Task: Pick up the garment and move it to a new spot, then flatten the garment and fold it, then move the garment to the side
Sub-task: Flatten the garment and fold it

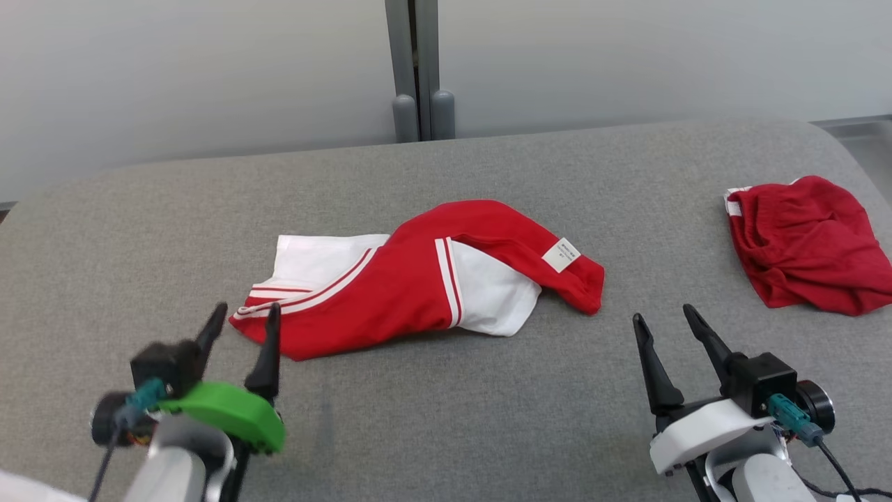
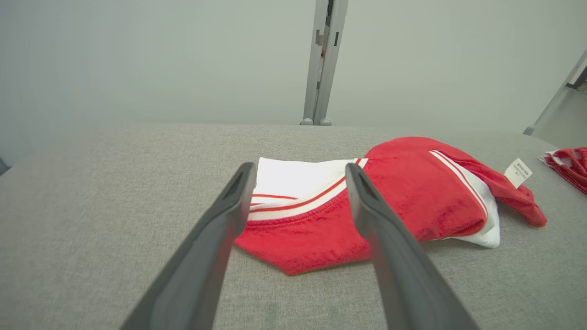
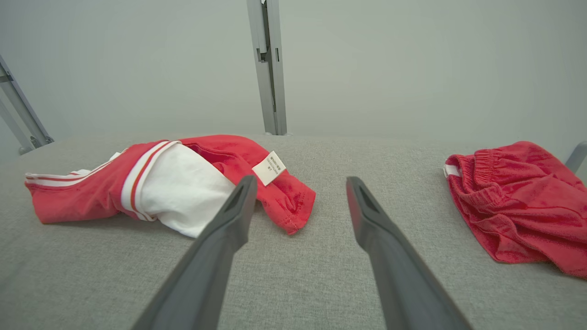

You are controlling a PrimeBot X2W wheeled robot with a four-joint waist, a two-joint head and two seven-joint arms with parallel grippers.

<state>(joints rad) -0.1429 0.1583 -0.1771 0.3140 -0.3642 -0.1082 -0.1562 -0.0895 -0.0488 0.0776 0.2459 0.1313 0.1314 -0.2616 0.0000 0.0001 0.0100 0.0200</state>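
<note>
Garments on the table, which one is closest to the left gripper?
The red-and-white striped garment in the middle: the left gripper hovers at its striped end. The plain red garment lies far right, beyond the right gripper.

Grey table (image 1: 446,418), crumpled red cloth (image 1: 808,244), grey post (image 1: 417,63)

Soft cloth garment (image 1: 411,293) lies on matt, coarse-woven grey fabric table (image 1: 488,418).
</note>
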